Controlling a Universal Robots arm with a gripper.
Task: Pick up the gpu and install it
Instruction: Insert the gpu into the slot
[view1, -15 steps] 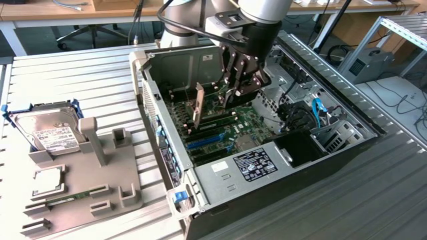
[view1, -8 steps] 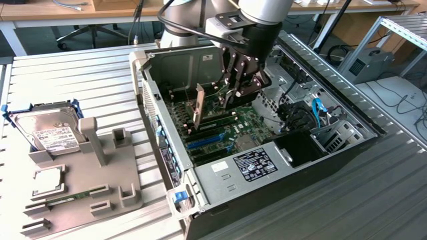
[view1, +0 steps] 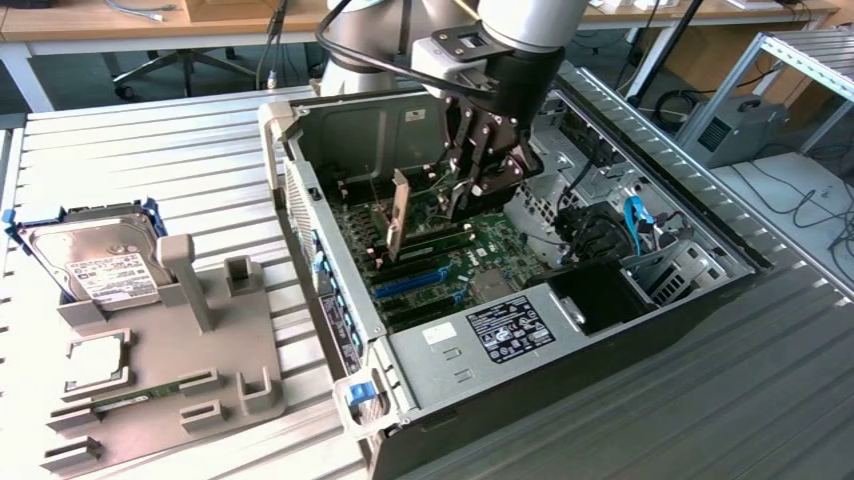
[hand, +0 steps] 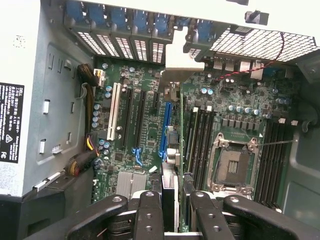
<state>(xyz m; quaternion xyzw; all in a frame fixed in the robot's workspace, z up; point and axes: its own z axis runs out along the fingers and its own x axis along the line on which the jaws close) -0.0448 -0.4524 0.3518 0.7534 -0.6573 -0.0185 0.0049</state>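
The gpu (view1: 399, 222) stands on edge inside the open computer case (view1: 300, 150), over the green motherboard (view1: 461, 262). Its metal bracket end points to the case's slotted rear wall, on the exterior view's left. My gripper (view1: 471, 190) reaches down into the case and is shut on the card's other end. In the wrist view the gpu (hand: 170, 187) runs as a thin dark edge between my two black fingers (hand: 148, 215), alongside the blue expansion slot (hand: 164, 127). Its bracket (hand: 176, 67) is still clear of the rear slot covers. The card is not yet in its slot.
On the exterior view's left, a grey fixture (view1: 200, 330) carries a silver hard drive (view1: 100, 265) and a green memory stick (view1: 134, 400). Inside the case are a blue cable (view1: 635, 222), a drive cage (view1: 674, 270), memory slots (hand: 202, 135) and the bare processor socket (hand: 231, 165).
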